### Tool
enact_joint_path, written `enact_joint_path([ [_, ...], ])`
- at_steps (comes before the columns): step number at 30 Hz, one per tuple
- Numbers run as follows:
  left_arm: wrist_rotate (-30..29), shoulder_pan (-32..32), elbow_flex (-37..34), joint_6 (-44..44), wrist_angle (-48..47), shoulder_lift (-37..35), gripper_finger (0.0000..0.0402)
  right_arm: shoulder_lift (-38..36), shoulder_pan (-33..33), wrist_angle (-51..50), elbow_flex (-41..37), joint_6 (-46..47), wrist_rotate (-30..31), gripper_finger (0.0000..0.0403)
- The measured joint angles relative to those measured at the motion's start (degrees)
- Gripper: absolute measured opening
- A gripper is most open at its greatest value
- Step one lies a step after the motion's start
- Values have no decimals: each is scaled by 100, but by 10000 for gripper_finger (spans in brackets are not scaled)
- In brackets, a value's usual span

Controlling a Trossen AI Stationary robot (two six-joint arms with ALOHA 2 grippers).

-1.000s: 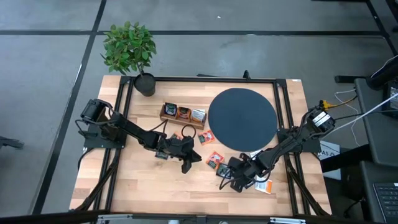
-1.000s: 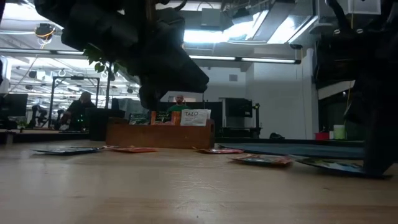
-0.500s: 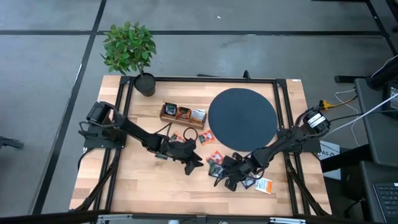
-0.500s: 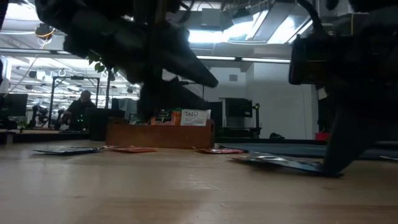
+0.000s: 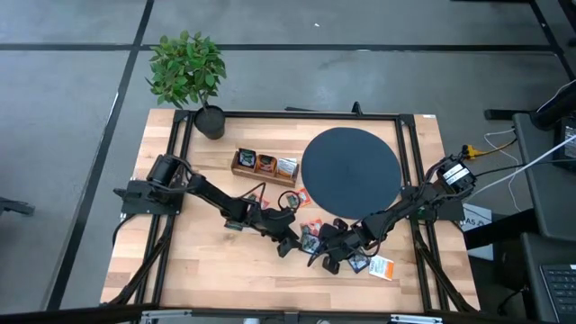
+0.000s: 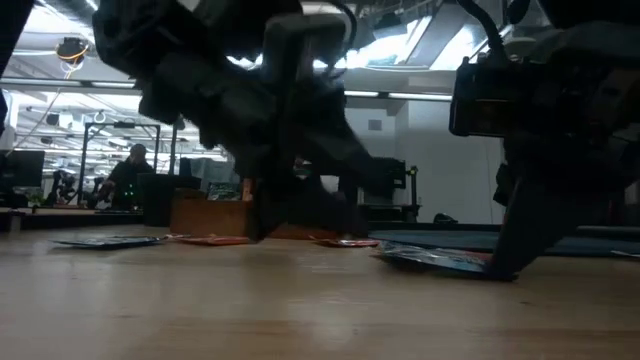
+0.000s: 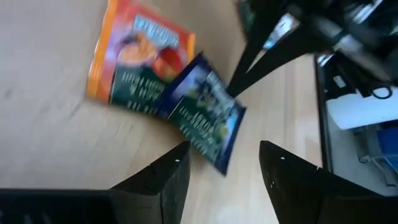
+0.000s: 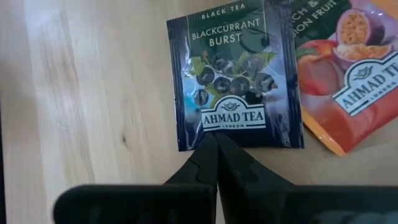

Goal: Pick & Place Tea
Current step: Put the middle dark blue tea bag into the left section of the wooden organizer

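Now both grippers meet at one dark sachet (image 8: 235,81).
Right gripper (image 8: 214,142), fingers pressed together, touches its edge; left gripper (image 7: 224,163) stands spread, empty, just before it.

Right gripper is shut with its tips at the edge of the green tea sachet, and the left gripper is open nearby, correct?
Not quite: the sachet at the shut right gripper is dark blue Blackcurrant Burst black tea, as the right wrist view shows. The left gripper is open nearby.

Pale wood-grain worktop (image 8: 81,93), smooth matt; dark sachet (image 8: 233,74) glossy printed foil; black disc (image 5: 350,171) matt.
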Motion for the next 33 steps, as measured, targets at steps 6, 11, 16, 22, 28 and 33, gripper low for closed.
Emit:
enact_joint_path([
  [6,51,23,25,-80,-5,112,185,0,0,4,-2,-2,86,2],
  [11,-53,28,25,-78,-33,112,185,2,-21,82,-7,-9,102,2],
  [16,-61,33,36,-130,-203,106,185,4,-93,125,-9,-35,102,2],
  [22,-86,33,145,-179,-510,108,185,4,-208,174,-9,-160,102,2],
  [28,-49,97,330,-211,-840,124,184,4,-262,265,-9,-302,99,2],
  [33,-33,138,412,-34,-864,147,184,4,-262,272,-9,-309,98,2],
])
